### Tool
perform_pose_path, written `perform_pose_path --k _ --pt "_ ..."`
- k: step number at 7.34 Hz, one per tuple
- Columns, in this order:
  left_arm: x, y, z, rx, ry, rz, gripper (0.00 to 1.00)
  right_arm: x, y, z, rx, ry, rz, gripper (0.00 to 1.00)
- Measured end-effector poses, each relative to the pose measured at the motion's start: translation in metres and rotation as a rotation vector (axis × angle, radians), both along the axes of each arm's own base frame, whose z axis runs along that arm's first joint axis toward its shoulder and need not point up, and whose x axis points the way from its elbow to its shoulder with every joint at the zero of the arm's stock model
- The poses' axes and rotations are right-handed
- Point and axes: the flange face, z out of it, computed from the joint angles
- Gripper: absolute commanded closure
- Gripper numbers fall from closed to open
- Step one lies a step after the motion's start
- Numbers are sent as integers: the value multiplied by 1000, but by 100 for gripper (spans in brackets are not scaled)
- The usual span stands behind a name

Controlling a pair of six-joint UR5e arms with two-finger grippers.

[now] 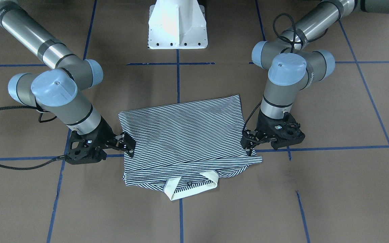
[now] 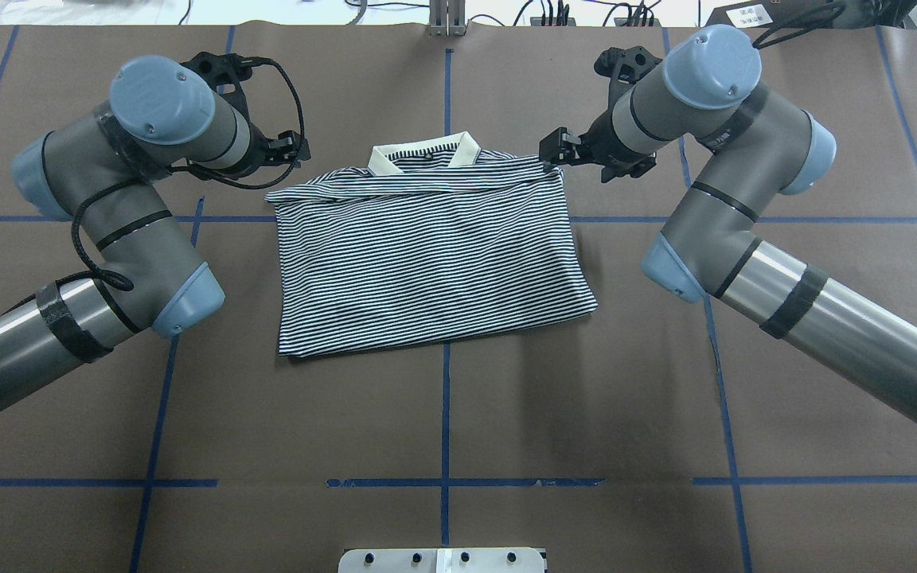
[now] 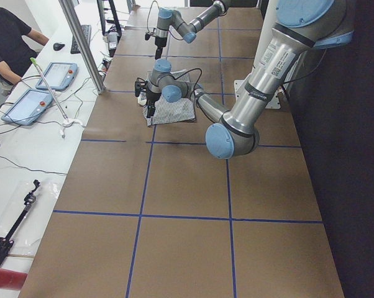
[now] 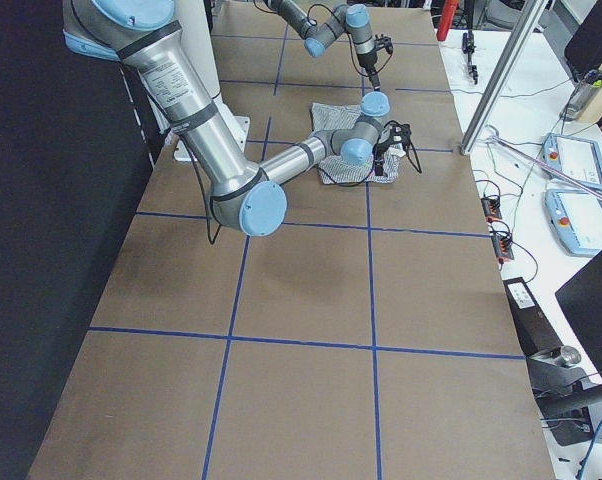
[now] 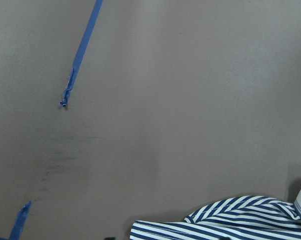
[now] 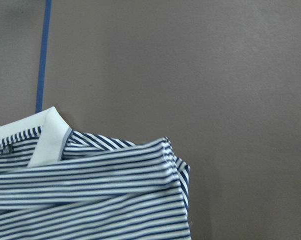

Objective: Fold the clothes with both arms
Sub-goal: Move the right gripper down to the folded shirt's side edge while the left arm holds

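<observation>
Striped polo shirt (image 2: 427, 255) lies folded on brown table (image 2: 506, 414), collar (image 2: 425, 153) exposed.

A navy-and-white striped polo shirt (image 2: 427, 263) is laid flat at the middle of the table (image 2: 442, 414), folded into a rough rectangle, with its white collar (image 2: 424, 153) turned to the far side. The left gripper (image 2: 290, 151) and right gripper (image 2: 558, 149) are held low beside its far-left and far-right corners. The left gripper's jaws are parted; whether the right gripper's are cannot be told.
</observation>
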Motion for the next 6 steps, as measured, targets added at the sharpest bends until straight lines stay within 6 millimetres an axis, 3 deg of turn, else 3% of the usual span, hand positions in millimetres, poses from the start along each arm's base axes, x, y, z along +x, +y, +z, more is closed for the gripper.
perform_pose_path --k 1,3,4,6 --pt "-1 2 -6 2 11 -5 0 -6 31 -11 -79 24 6 0" --pt "2 10 -16 -3 39 -15 0 -46 90 -12 -142 71 7 0" --pt "2 12 -20 -2 48 -16 0 -64 109 -6 -137 96 1 0" --pt "2 17 -28 6 62 -14 0 -72 122 5 -136 124 -5 0"
